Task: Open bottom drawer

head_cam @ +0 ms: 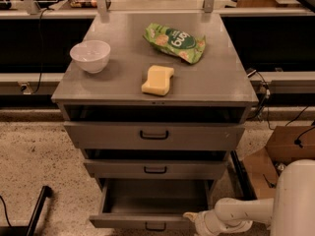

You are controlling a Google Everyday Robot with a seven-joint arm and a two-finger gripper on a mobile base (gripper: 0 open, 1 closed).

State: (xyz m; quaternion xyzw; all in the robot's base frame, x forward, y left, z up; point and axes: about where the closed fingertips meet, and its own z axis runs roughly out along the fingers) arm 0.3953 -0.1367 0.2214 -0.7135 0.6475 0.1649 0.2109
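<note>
The grey metal cabinet (pixel 152 90) has three drawers. The bottom drawer (pixel 147 220) stands pulled out toward me, its empty inside showing, with a small black loop handle (pixel 155 226) at the frame's lower edge. The middle drawer (pixel 155 169) and top drawer (pixel 154 134) are in. My gripper (pixel 193 218) sits at the bottom drawer's front right corner, at the end of my white arm (pixel 236 215).
On the cabinet top lie a white bowl (pixel 90 56), a yellow sponge (pixel 158 79) and a green snack bag (pixel 174 42). A cardboard box (pixel 285 151) stands on the floor at the right. A black leg (pixel 37 211) is at lower left. Cables hang at the cabinet's right side.
</note>
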